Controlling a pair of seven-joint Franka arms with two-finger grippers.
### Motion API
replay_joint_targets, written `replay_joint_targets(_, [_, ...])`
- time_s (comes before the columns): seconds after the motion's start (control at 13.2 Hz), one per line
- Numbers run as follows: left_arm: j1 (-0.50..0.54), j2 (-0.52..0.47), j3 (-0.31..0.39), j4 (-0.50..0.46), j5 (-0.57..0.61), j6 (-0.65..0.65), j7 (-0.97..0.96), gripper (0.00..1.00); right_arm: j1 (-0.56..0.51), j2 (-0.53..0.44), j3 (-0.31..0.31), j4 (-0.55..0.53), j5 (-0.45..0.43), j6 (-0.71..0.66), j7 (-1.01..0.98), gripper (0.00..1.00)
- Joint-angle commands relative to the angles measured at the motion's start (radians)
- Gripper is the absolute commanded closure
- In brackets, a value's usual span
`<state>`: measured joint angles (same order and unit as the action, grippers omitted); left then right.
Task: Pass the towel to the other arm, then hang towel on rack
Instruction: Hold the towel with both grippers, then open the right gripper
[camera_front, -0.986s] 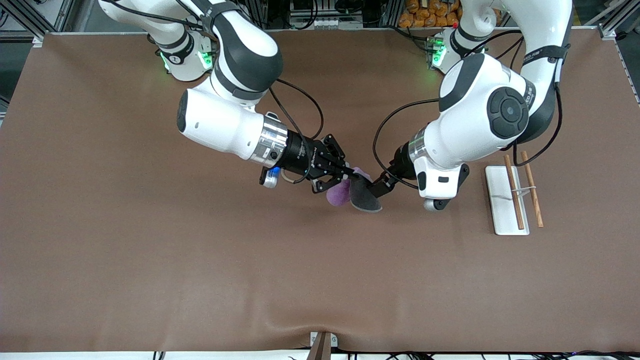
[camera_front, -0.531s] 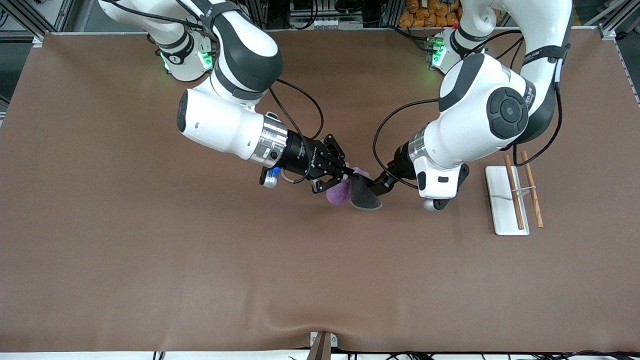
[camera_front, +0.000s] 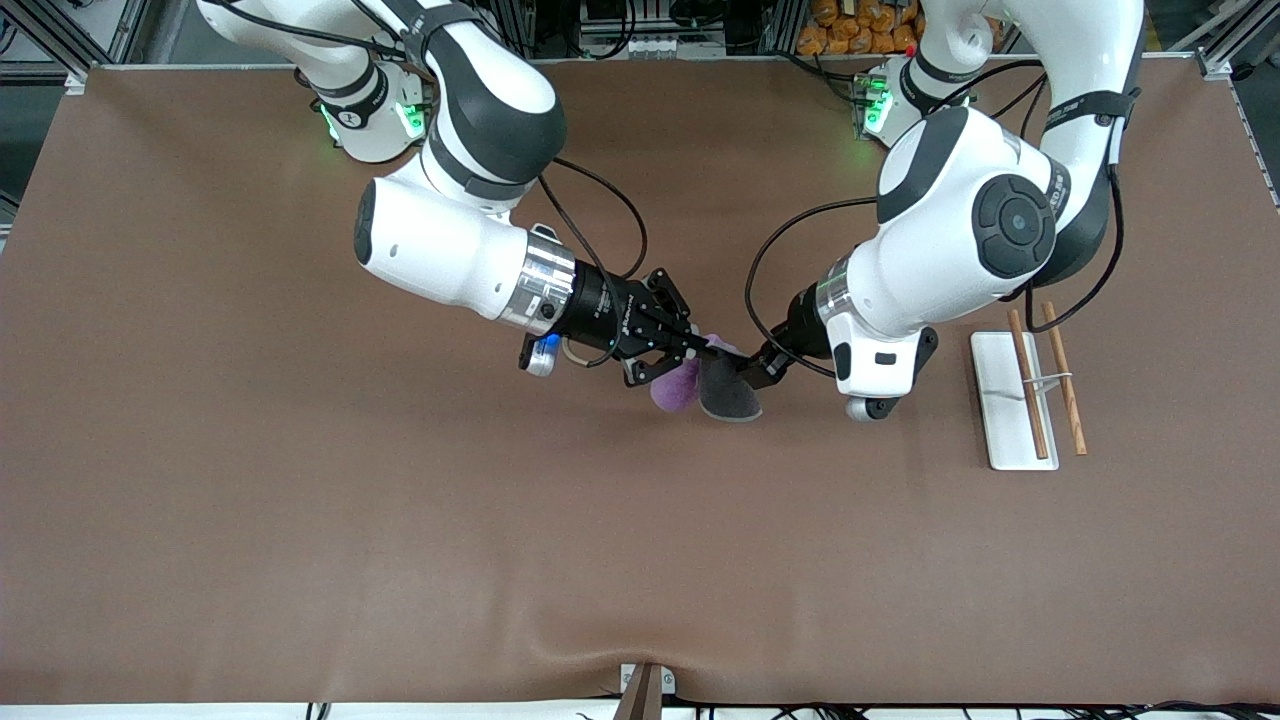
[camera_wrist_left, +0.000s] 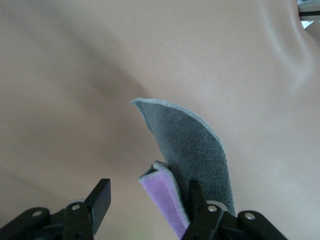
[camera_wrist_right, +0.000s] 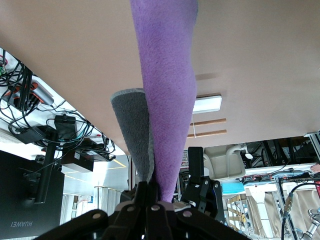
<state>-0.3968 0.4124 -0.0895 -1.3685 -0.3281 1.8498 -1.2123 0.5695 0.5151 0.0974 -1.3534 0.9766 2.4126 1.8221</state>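
**A:** ok so mid-handoff. The right end effector (camera_front: 700, 350) is pinched on the towel (camera_front: 705, 388), which dangles over the middle of the bench (camera_front: 300, 520), purple face toward the right arm's end, grey face toward the left arm's. The left end effector (camera_front: 752, 372) is right up against the grey flap.

**B:** Has the left one actually got it?

**A:** Not from where I'm standing. In the left wrist view its fingers are spread wide, one fingertip (camera_wrist_left: 196, 192) at the cloth's folded edge, the other well clear. I'd want it to slide further in so both layers sit between the pads, clamp, and only then have the right let go. Otherwise it probably grabs one layer and the thing slips.

**B:** Any bins or trays in play?

**A:** Nope, no containers. Just the rack (camera_front: 1010, 400) at the left arm's end of the bench, white base and two wooden rods, nothing hanging on it yet.
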Motion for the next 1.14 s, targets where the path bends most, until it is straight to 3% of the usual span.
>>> replay_joint_targets(0.0, [-0.004, -0.004, -0.001, 0.000, 0.017, -0.012, 0.002, 0.32, 0.013, 0.020, -0.013, 0.036, 0.008, -0.003, 0.017, 1.00])
replay_joint_targets(0.61, [-0.002, 0.006, 0.001, 0.005, 0.015, 0.009, 0.003, 0.46, 0.013, 0.019, -0.013, 0.036, 0.007, -0.003, 0.017, 1.00])
replay_joint_targets(1.06, [-0.002, 0.009, 0.001, 0.012, 0.015, 0.028, 0.000, 0.64, 0.013, 0.019, -0.013, 0.036, 0.001, -0.003, 0.017, 1.00])
